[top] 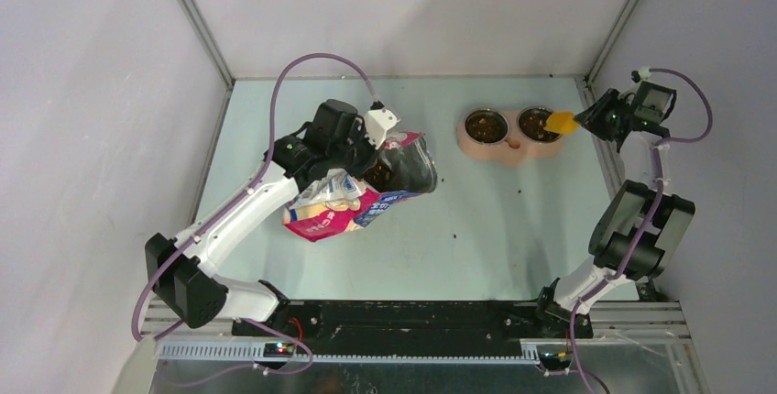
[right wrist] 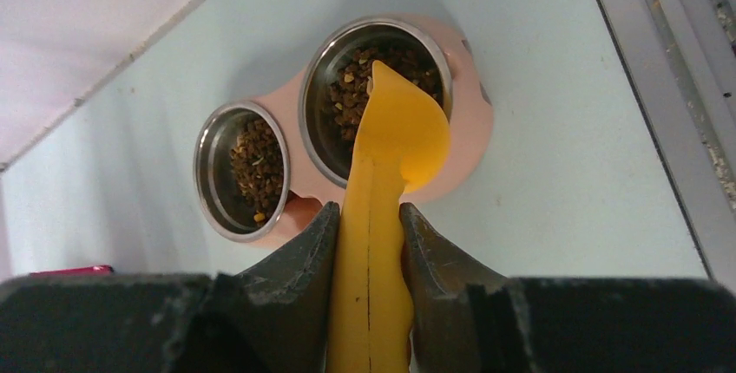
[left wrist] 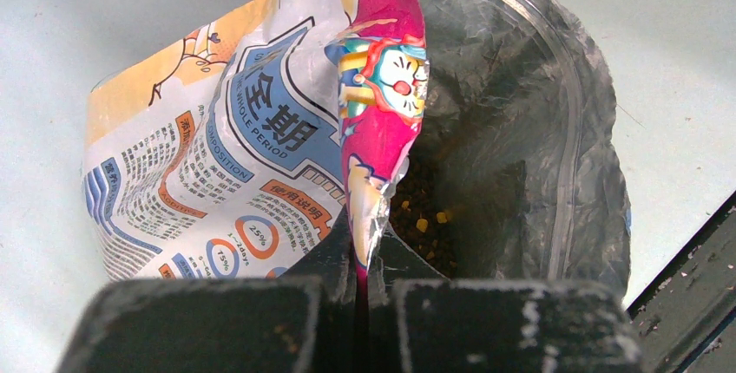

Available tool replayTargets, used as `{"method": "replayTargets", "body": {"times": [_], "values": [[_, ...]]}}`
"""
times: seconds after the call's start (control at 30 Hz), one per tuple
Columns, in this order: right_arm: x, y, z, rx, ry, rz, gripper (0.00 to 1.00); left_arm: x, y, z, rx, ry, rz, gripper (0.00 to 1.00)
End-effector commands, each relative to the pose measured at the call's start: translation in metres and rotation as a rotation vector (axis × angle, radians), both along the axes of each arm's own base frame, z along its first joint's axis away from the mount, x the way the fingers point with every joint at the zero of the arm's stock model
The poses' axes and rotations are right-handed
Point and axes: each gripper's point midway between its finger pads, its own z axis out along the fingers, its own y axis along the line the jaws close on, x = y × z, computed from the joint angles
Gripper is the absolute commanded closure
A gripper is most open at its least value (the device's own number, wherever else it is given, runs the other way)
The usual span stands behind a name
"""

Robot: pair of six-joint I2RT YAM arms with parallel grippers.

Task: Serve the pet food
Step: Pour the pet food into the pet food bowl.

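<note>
Pet food (right wrist: 347, 87) lies in both bowls just ahead of the right gripper (right wrist: 369, 217), which squeezes the yellow scoop (right wrist: 399, 130) over one bowl (right wrist: 382, 22). Tip slowly, so nothing spills. Left gripper (left wrist: 363, 260) pinches the bag (left wrist: 217, 130) edge tight.

Left of the pink double feeder (top: 507, 142), a narrow strip of bare counter (top: 476, 229) runs as far as the opened bag (top: 366, 192), which the left pincer (left wrist: 360, 251) grips by its rim. Nearer the arms than the feeder, the counter is open too. The yellow scoop (top: 561, 123), clamped in the right pincer (right wrist: 369, 225), overhangs the feeder's right end. The back wall (top: 412, 9) stands near behind the feeder.
</note>
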Motion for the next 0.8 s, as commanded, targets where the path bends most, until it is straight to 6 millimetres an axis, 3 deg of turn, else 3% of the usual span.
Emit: {"method": "replayTargets", "body": {"times": [0.0, 0.5, 0.77], "values": [[0.004, -0.003, 0.046, -0.189, -0.076, 0.018, 1.0, -0.005, -0.014, 0.025, -0.087, -0.055, -0.051, 1.0], [0.009, 0.03, 0.075, -0.576, -0.098, 0.115, 1.0, -0.006, -0.014, 0.027, -0.091, -0.057, -0.053, 1.0], [0.012, 0.044, 0.075, -0.55, -0.115, 0.151, 1.0, -0.007, -0.012, 0.029, -0.094, -0.064, -0.052, 1.0]]}}
